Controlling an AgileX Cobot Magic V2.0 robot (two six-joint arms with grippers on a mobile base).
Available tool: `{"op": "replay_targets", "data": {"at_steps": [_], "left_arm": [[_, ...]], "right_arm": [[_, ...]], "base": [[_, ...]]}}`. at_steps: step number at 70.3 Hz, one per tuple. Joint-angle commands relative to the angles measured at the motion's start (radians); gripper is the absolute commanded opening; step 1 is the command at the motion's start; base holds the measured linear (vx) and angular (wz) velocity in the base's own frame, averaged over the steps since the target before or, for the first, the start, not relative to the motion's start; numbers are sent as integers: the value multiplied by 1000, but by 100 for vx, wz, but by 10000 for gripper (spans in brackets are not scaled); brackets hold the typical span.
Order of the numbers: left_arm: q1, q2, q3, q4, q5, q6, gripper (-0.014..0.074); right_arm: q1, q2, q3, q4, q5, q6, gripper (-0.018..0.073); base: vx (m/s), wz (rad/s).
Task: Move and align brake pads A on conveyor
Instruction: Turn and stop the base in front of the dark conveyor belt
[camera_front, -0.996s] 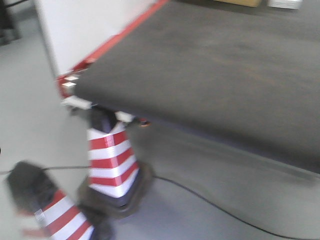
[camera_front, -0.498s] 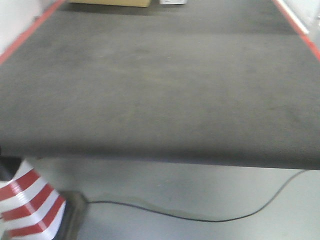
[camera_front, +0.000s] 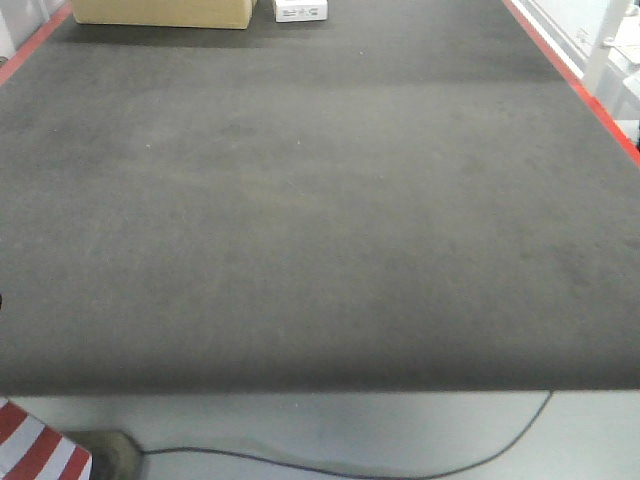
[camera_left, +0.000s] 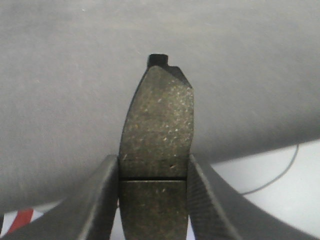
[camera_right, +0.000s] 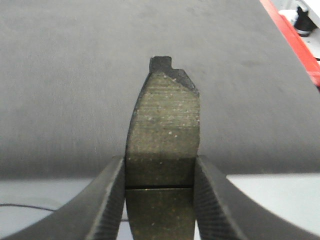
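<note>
Only the wrist views show claws and pads. My left claw (camera_left: 152, 167) is clenched on brake pad A (camera_left: 157, 125), seen against the conveyor (camera_left: 75, 75) at its near edge. My right claw (camera_right: 159, 170) grips second brake pad A (camera_right: 164, 120) likewise, red strip (camera_right: 290, 40) at right. The front view gives the belt, with a cardboard box (camera_front: 160, 12) and white box (camera_front: 300, 10) at the far end, both cut off. The pads' lower ends are cropped.

conveyor (camera_front: 300, 220) charcoal, red edge strips; brake pad (camera_left: 156, 135) speckled grey-brown; cone (camera_front: 35, 452) red-white striped; box (camera_front: 160, 12) tan.
</note>
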Motion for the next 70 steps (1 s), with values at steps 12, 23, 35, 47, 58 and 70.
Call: {"op": "replay_targets", "data": {"at_steps": [12, 23, 35, 47, 58, 70], "left_arm": [[-9, 4, -30, -16, -94, -3, 146], [-9, 4, -30, -16, -94, -3, 146], [-9, 4, -30, -16, -94, -3, 146], [-9, 4, -30, -16, -94, -3, 146], [-9, 4, -30, -16, -94, -3, 146], [-9, 4, -30, -16, -94, -3, 146]], "right_arm": [[2, 5, -30, -6, -81, -14, -3], [2, 5, -30, -6, -80, -14, -3], [2, 5, -30, -6, -80, -14, -3], [2, 5, -30, -6, -78, -14, -3], [2, 5, -30, -6, -77, -14, -3], [2, 5, -30, -6, -77, -14, -3]], "base": [[24, 9], [25, 5], [24, -2], [21, -9], [16, -12], [8, -6]]}}
